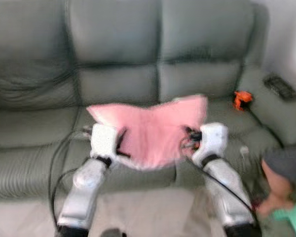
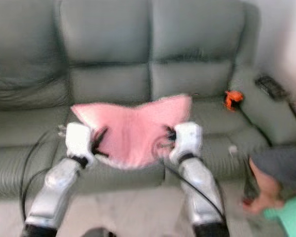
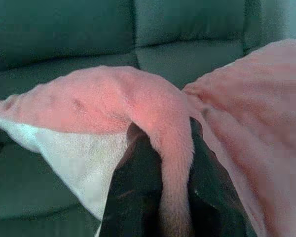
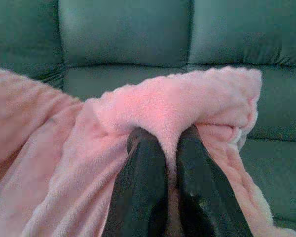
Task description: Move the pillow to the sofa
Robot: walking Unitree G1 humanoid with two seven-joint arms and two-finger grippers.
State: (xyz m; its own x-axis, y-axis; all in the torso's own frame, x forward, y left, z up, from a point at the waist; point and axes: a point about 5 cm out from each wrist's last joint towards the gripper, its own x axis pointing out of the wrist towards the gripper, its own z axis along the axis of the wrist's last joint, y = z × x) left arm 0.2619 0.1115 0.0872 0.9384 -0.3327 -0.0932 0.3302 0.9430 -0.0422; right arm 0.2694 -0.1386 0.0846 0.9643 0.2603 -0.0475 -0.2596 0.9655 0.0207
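A pink fluffy pillow (image 1: 150, 129) with a white underside hangs between my two arms, just above the front of the grey-green sofa's (image 1: 123, 84) middle seat. My left gripper (image 1: 119, 146) pinches the pillow's left edge, and the left wrist view has pink fabric (image 3: 160, 133) squeezed between the black fingers (image 3: 133, 192). My right gripper (image 1: 188, 138) is shut on the right edge; its fingers (image 4: 145, 187) clamp a fold of pink plush (image 4: 172, 106). The pillow's far corners point up toward the backrest.
An orange object (image 1: 241, 99) lies on the right seat, near the armrest. A dark remote (image 1: 281, 86) rests on the right armrest. A person (image 1: 281, 182) crouches at the lower right beside the sofa. Black cables (image 1: 59, 163) hang by my left arm.
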